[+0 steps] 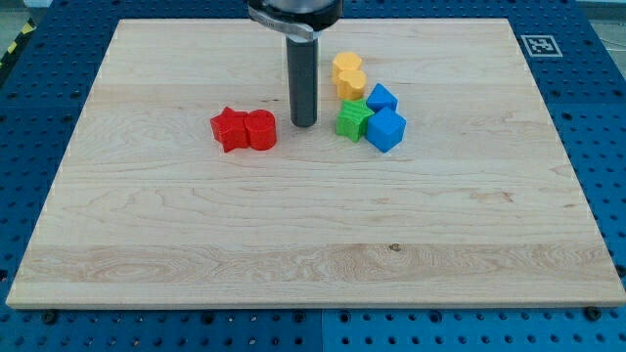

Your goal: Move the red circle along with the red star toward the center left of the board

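Note:
The red star (pixel 230 128) and the red circle (pixel 261 129) sit side by side and touching, a little left of the board's middle, the star on the view's left. My tip (pixel 304 123) rests on the board just to the right of the red circle, with a small gap between them. The tip stands between the red pair and the cluster of other blocks on the view's right.
To the right of the tip lies a tight cluster: two yellow blocks (pixel 347 74), a green star (pixel 353 120), a small blue block (pixel 381 98) and a blue cube (pixel 386 129). The wooden board (pixel 313 254) lies on a blue perforated table.

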You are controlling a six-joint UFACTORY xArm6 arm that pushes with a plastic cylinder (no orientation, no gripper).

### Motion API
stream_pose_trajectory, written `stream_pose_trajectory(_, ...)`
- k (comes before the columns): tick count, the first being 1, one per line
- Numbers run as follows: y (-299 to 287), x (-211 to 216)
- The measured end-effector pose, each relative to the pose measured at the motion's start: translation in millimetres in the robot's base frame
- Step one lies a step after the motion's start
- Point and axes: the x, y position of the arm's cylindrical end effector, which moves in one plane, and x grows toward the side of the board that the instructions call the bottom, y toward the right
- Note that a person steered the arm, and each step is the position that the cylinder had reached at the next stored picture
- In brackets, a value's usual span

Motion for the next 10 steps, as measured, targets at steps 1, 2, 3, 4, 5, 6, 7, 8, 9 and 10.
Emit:
stream_pose_trajectory(1, 0.0, 13.4)
stream_pose_trajectory(2, 0.0, 13.4)
stream_pose_trajectory(3, -6.8, 21.4)
stream_pose_trajectory(4, -21.0, 23.6)
stream_pose_trajectory(5, -35.0, 20.8)
stream_pose_trajectory(6, -41.3, 20.8)
stream_pose_trajectory(7, -49.0, 20.8)
stream_pose_trajectory(8, -50.6, 20.8)
stream_pose_trajectory(9, -53.6, 20.8)
stream_pose_trajectory(10, -59.7, 20.8)
